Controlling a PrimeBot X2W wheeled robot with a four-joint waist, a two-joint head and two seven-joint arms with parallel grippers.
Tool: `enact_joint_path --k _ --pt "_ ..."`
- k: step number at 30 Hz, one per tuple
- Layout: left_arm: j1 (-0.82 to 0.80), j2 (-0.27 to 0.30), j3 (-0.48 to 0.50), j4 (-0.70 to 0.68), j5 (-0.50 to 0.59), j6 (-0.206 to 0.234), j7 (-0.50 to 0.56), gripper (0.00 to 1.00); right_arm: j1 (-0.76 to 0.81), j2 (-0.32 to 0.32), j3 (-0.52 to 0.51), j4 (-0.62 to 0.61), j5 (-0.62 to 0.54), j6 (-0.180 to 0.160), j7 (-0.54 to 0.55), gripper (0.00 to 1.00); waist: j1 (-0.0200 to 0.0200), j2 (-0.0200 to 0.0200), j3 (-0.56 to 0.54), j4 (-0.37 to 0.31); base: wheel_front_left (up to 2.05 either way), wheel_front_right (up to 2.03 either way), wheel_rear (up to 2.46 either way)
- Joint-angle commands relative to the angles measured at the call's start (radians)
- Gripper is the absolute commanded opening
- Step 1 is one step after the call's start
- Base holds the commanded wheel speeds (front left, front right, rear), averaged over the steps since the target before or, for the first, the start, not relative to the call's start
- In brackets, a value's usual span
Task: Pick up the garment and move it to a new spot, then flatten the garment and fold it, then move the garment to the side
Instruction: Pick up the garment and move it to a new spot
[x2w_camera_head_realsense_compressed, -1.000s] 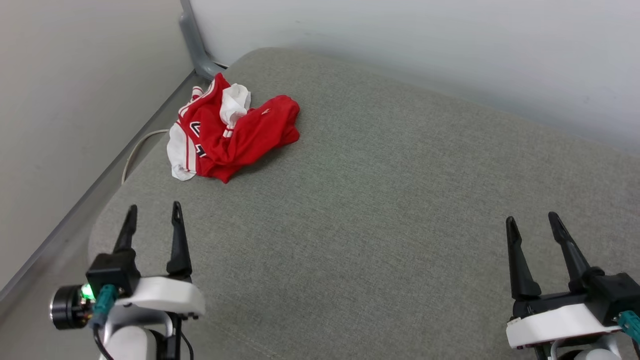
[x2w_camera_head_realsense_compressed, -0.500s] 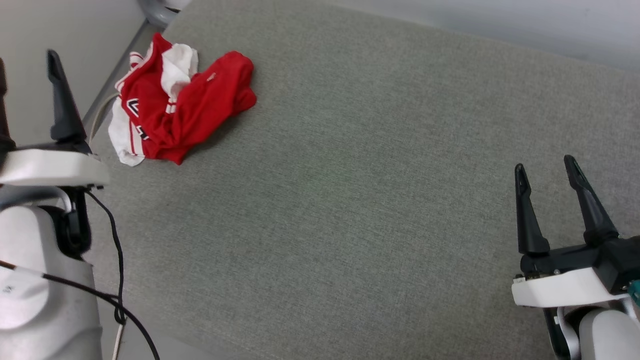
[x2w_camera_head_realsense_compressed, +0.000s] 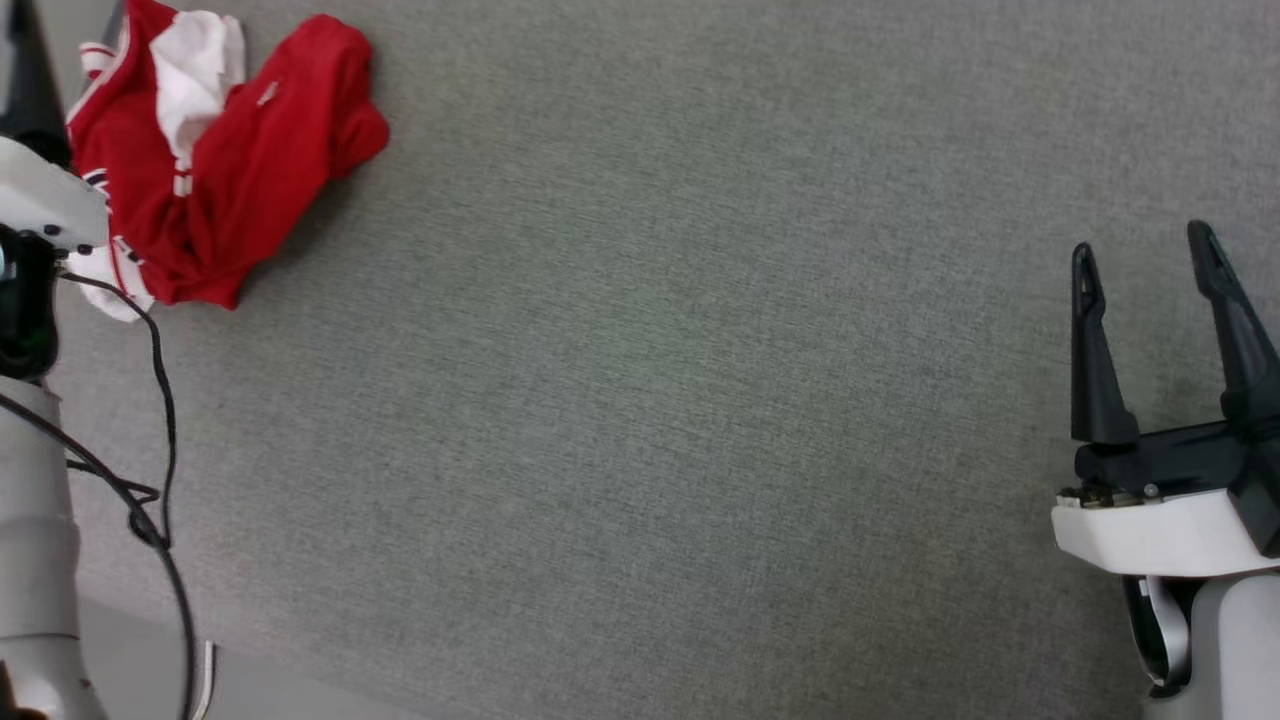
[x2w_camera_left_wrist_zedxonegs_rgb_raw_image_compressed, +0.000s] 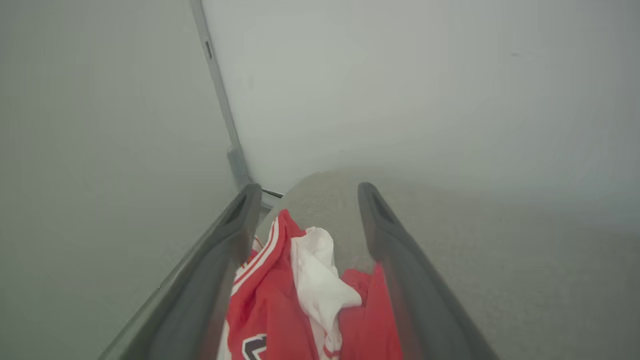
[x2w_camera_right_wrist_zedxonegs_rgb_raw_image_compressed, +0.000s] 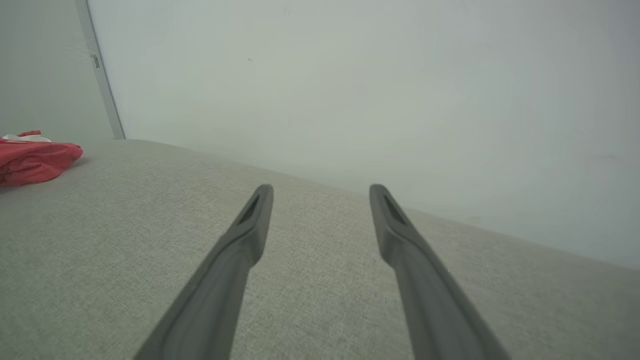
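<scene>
- Big picture first: the grey fabric surface (x2w_camera_head_realsense_compressed: 640, 400) stretches wide across the head view, with plenty of room in its middle for laying something out flat.
- Behind it stands a plain pale wall (x2w_camera_right_wrist_zedxonegs_rgb_raw_image_compressed: 350, 75), with a grey post running up the corner.
- Now the star of the show, the garment (x2w_camera_head_realsense_compressed: 230, 170): it lies in a crumpled heap at the far left of the surface, close to that corner. Red cloth is bunched over itself, a white sleeve pokes up through the folds, and the striped trim is showing.
- The left gripper (x2w_camera_left_wrist_zedxonegs_rgb_raw_image_compressed: 308, 192) hovers right by the heap. Its fingers are spread wide, and the wrist view frames the garment between them. No cloth is pinched. Whether a finger brushes the fabric, I cannot tell.
- The right gripper (x2w_camera_head_realsense_compressed: 1142, 242) sits well apart at the far right over bare surface, fingers splayed wide and holding nothing.
- A thin black cable (x2w_camera_head_realsense_compressed: 160, 400) loops down along the left arm.
- Scorecard, as I judge it: nothing is done yet. This looks like the reach for the first pick-up.
- Left to do: grasp and lift the garment, carry it to a new spot, flatten it, fold it and move it to the side.
</scene>
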Motion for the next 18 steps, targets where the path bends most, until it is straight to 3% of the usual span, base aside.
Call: enact_joint_path --k 1,8,18 --pt "-0.018 0.025 -0.019 0.014 -0.029 -0.001 0.03 1.0 -0.016 0.001 -0.002 -0.007 -0.008 -0.001 -0.002 1.0 -0.0002 0.0 0.018 -0.011 0.0 0.0 0.0" --pt "-0.043 0.128 -0.158 0.123 -0.272 -0.001 0.318 1.0 -0.033 0.001 0.004 -0.02 -0.019 -0.001 -0.002 1.0 -0.0002 0.0 0.048 -0.027 0.0 0.0 0.0" --pt "-0.017 0.174 -0.278 0.225 -0.51 -0.001 0.551 1.0 -0.054 -0.009 0.001 -0.028 -0.032 -0.001 -0.002 1.0 -0.0002 0.0 0.094 -0.052 0.0 0.0 0.0"
